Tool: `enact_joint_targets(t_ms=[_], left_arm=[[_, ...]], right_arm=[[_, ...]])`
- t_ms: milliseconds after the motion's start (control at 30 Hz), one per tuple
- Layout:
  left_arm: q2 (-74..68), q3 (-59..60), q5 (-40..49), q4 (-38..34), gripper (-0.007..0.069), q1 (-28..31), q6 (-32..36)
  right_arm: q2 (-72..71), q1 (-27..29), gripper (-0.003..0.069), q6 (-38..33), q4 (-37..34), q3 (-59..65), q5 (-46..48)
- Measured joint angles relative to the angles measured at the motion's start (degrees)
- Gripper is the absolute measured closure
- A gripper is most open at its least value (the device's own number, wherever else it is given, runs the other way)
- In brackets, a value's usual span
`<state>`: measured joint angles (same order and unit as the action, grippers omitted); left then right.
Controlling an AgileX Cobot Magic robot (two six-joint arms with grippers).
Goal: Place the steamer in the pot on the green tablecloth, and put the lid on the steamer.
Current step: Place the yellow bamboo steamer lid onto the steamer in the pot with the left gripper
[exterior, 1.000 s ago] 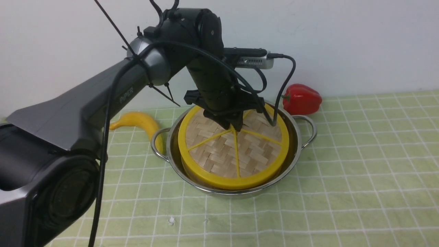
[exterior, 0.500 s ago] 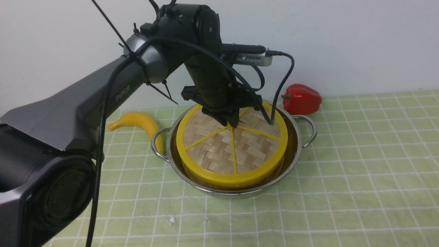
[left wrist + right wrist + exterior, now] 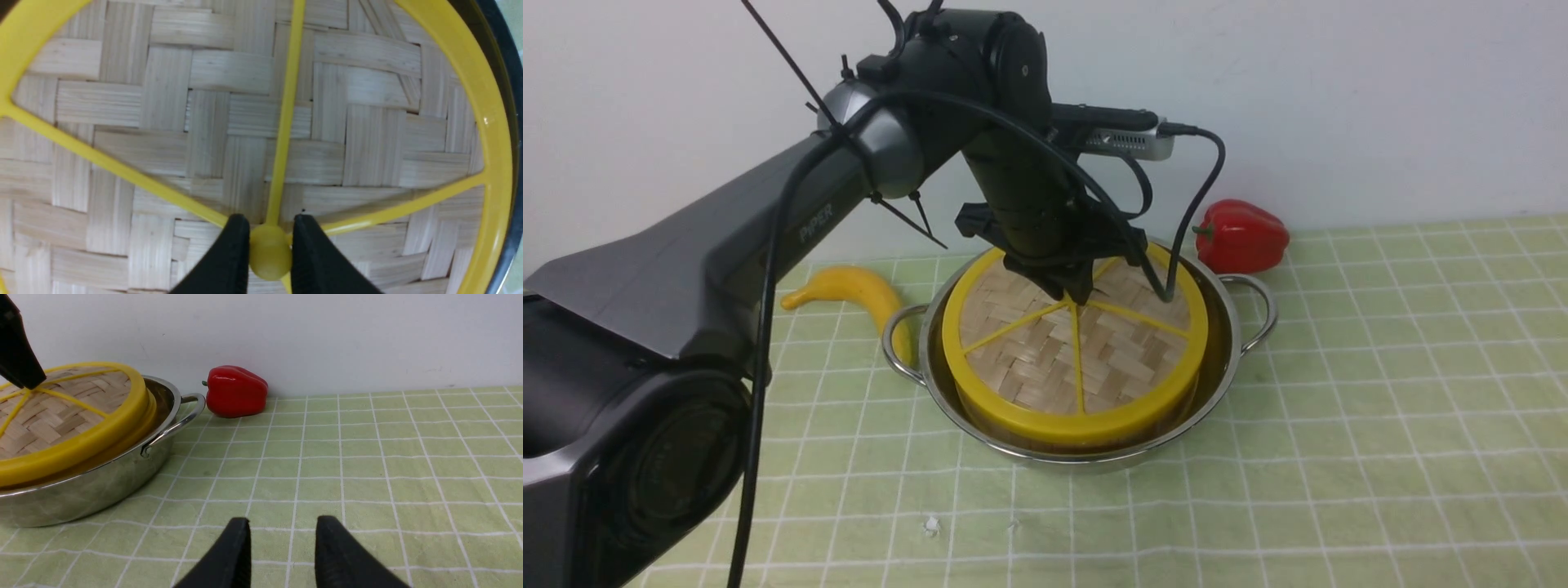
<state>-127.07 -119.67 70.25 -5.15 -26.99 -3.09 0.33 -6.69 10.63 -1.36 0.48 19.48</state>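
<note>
Clenched on the lid's (image 3: 1086,351) hub, the left gripper (image 3: 270,253) hovers over the pot (image 3: 1232,359); the right gripper (image 3: 282,539) is partly open. Green tablecloth (image 3: 1380,392) runs to its far edge by a pale wall (image 3: 1380,106).

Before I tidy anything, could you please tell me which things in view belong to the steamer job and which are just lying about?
Belongs to the job:
- pot
- steamer, inside the pot
- lid, over the steamer
- green tablecloth, under the pot

Just lying about:
- banana
- red pepper
</note>
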Motion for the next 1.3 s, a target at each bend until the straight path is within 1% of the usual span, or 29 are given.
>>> enact_joint_targets(t_ms=[267, 700, 1000, 1300], left_arm=[[0.0, 0.0, 0.0, 1.6, 0.0501, 0.0, 1.7], [0.0, 0.0, -0.4, 1.8, 0.0501, 0.0, 2.3], [0.0, 0.0, -3.1, 2.2, 0.0501, 0.0, 2.7], [0.0, 0.0, -3.1, 1.9, 0.0501, 0.0, 4.7]], right_arm=[[0.0, 0.0, 0.0417, 0.0, 0.0, 0.0, 0.0], [0.0, 0.0, 0.0417, 0.0, 0.0, 0.0, 0.0], [0.0, 0.0, 0.0417, 0.0, 0.0, 0.0, 0.0], [0.0, 0.0, 0.0417, 0.0, 0.0, 0.0, 0.0]])
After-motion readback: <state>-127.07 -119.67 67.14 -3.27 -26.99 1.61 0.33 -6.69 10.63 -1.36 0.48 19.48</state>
